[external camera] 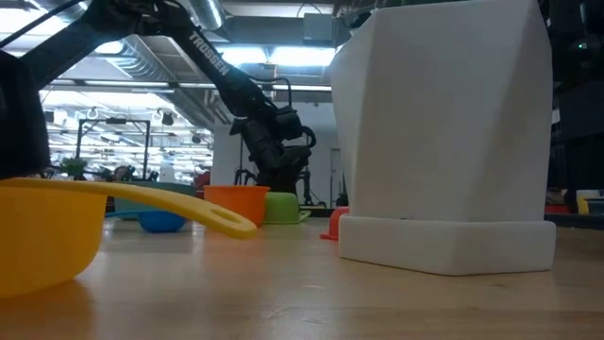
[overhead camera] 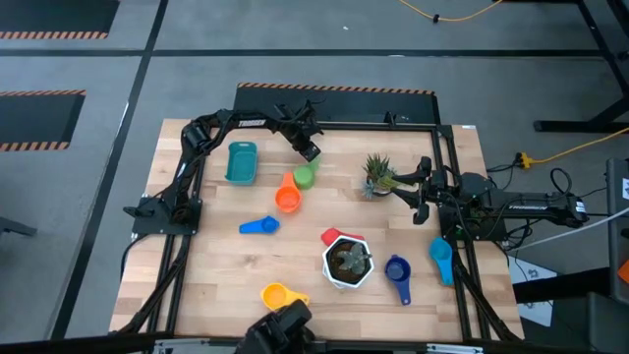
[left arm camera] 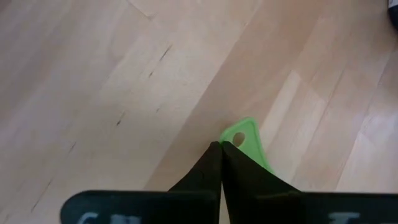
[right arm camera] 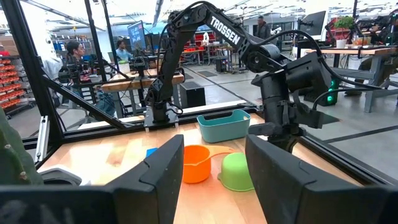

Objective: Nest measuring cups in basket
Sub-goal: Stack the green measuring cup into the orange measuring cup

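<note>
Green measuring cup (overhead camera: 304, 176) sits at the table's (overhead camera: 216, 285) far middle, right of the basket (overhead camera: 240, 163), its handle pinched by the left gripper (overhead camera: 311, 153), while the right gripper (right arm camera: 211, 174) waits partly open.

Overhead view down; low view level, perhaps nearest the white pot (external camera: 444, 132); wrists forward.

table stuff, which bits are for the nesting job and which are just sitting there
Job: teal basket; green cup, left gripper shut on its handle; orange, red, yellow, dark blue, two light blue cups.
Idle: white plant pot; small plant; right gripper.
</note>
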`<control>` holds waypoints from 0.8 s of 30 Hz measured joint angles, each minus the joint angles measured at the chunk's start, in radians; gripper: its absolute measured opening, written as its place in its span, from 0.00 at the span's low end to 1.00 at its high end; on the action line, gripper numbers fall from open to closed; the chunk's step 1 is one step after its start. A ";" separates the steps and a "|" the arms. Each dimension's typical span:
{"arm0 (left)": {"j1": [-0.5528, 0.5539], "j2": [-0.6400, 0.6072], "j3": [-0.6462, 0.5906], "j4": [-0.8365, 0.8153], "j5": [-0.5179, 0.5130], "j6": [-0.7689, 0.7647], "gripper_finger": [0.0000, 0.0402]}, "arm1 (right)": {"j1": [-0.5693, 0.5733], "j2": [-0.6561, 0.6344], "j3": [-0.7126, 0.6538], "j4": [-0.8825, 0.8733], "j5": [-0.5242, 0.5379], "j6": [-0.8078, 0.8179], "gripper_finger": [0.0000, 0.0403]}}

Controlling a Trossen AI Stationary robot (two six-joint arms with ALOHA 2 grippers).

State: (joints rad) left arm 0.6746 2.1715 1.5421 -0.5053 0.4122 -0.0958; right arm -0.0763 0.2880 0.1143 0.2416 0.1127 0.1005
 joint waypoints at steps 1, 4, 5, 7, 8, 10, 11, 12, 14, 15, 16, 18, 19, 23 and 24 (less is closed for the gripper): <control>0.001 0.000 0.000 0.000 0.000 -0.001 0.00 | 0.000 0.000 0.000 0.000 0.000 0.000 0.44; 0.008 0.000 0.000 0.003 0.002 -0.002 0.00 | 0.000 0.000 0.000 0.000 0.000 0.000 0.44; 0.012 0.000 0.000 0.008 0.002 -0.002 0.00 | 0.000 0.000 0.000 0.000 0.000 0.000 0.44; 0.018 -0.001 0.000 0.017 0.002 -0.002 0.00 | 0.000 0.000 0.000 0.000 0.000 0.000 0.44; 0.021 -0.004 0.000 0.018 0.002 -0.002 0.00 | 0.000 0.000 0.000 0.000 0.000 0.000 0.44; 0.027 -0.013 0.000 0.035 0.009 -0.002 0.00 | 0.000 0.000 0.000 0.000 0.000 0.000 0.44; 0.031 -0.020 0.000 0.042 0.022 -0.002 0.00 | 0.000 0.000 0.000 0.000 0.000 0.000 0.44; 0.035 -0.028 0.000 0.041 0.035 -0.002 0.00 | 0.000 0.000 0.000 0.000 0.000 0.000 0.44; 0.040 -0.047 0.000 0.051 0.048 -0.002 0.00 | 0.000 0.000 0.000 0.000 0.000 0.000 0.44; 0.040 -0.055 0.000 0.058 0.051 -0.001 0.00 | 0.000 0.000 0.000 0.000 0.000 0.000 0.44; 0.041 -0.063 0.000 0.058 0.054 0.001 0.00 | 0.000 0.000 0.000 0.000 0.000 0.000 0.44; 0.043 -0.081 0.000 0.052 0.070 0.001 0.00 | 0.000 0.000 0.000 0.000 0.000 0.000 0.44; 0.043 -0.090 0.000 0.057 0.081 0.001 0.00 | 0.000 0.000 0.000 0.000 0.000 0.000 0.44; 0.036 -0.130 0.000 0.053 0.103 0.002 0.00 | 0.000 0.000 0.000 0.000 0.000 0.000 0.44; 0.032 -0.138 0.000 0.053 0.103 0.002 0.00 | 0.000 0.000 0.000 0.000 0.000 0.000 0.44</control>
State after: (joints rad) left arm 0.7063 2.0332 1.5421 -0.4527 0.5156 -0.0937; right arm -0.0761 0.2882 0.1143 0.2413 0.1127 0.1009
